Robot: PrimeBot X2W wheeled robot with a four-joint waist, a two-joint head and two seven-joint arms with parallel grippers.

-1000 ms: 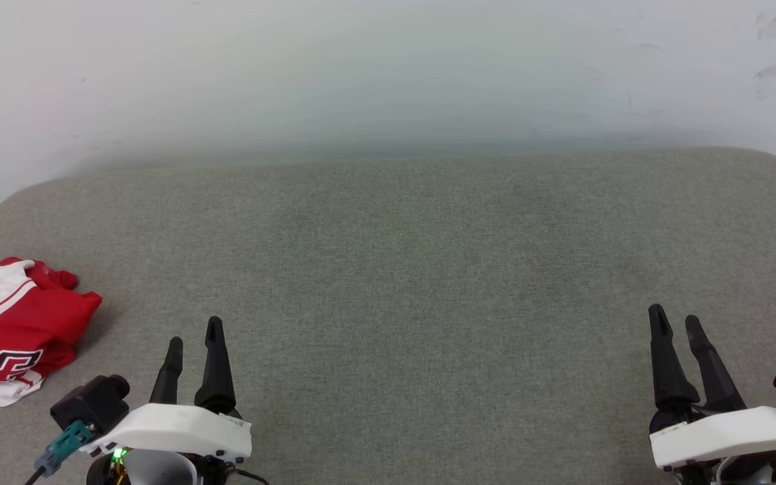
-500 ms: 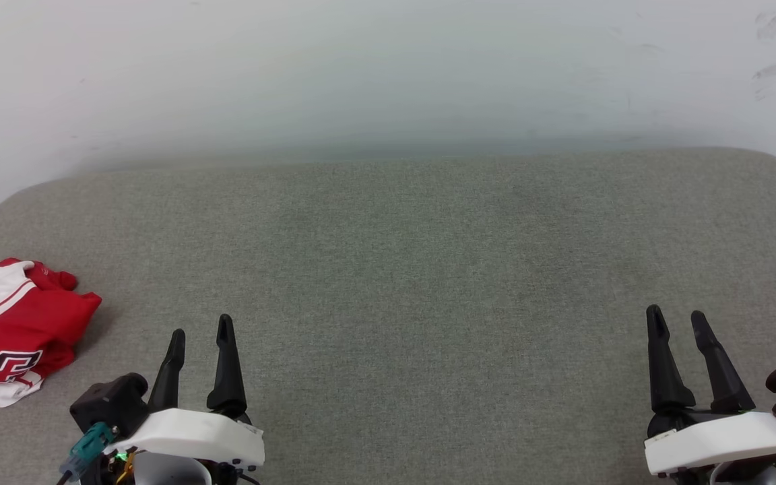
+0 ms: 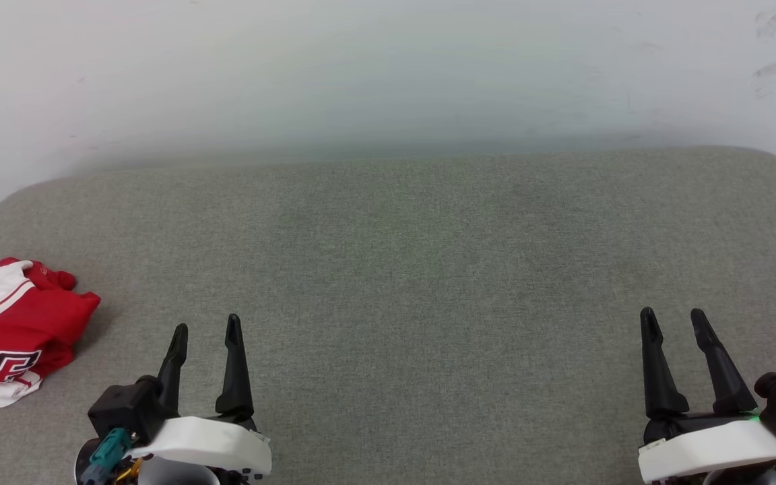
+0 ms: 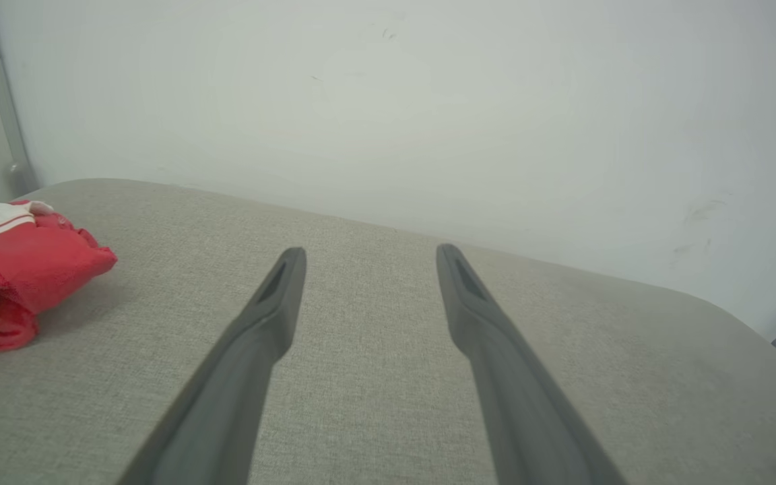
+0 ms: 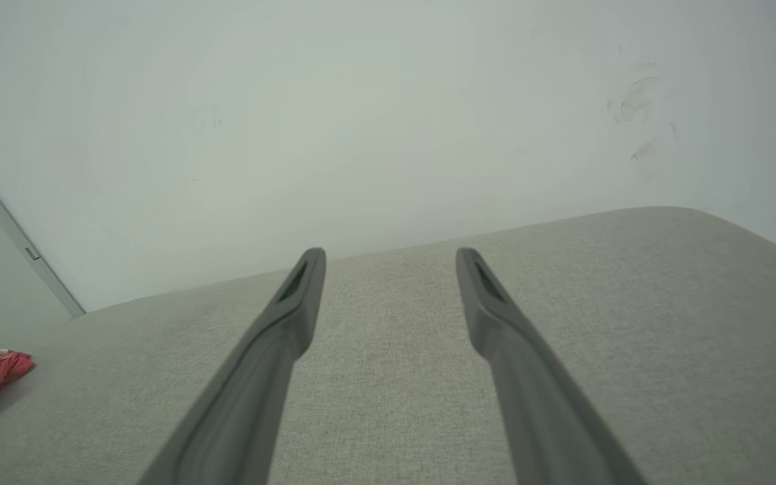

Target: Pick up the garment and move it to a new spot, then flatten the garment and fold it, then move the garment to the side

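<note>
At the cushion's [image 3: 428, 269] far left rim lies the garment [image 3: 14, 330], a rumpled red bundle with a white striped sleeve on top and part of a black, white-outlined letter showing. Part of it runs past the head view's left border, so how close it sits to the cushion's very edge cannot be told.

Further right, along the cushion's front edge and left of its middle, the left gripper [image 3: 206, 327] hovers with its two dark fingers spread apart and nothing between them. It is near the garment but not touching it. The cushion's broad middle is bare grey fabric, backed by a pale wall [image 3: 388, 74].

At the cushion's front right corner, the right gripper [image 3: 672, 314] also has its fingers parted and empty, well apart from the garment.

If the pick-up is the step ahead, the risks sit at the left rim. A sideways approach could nudge the bundle off the cushion. A shallow pinch may catch only the top layer, so the rest trails and drags. The soft cushion could also yield under the fingertips and spoil the grip.
</note>
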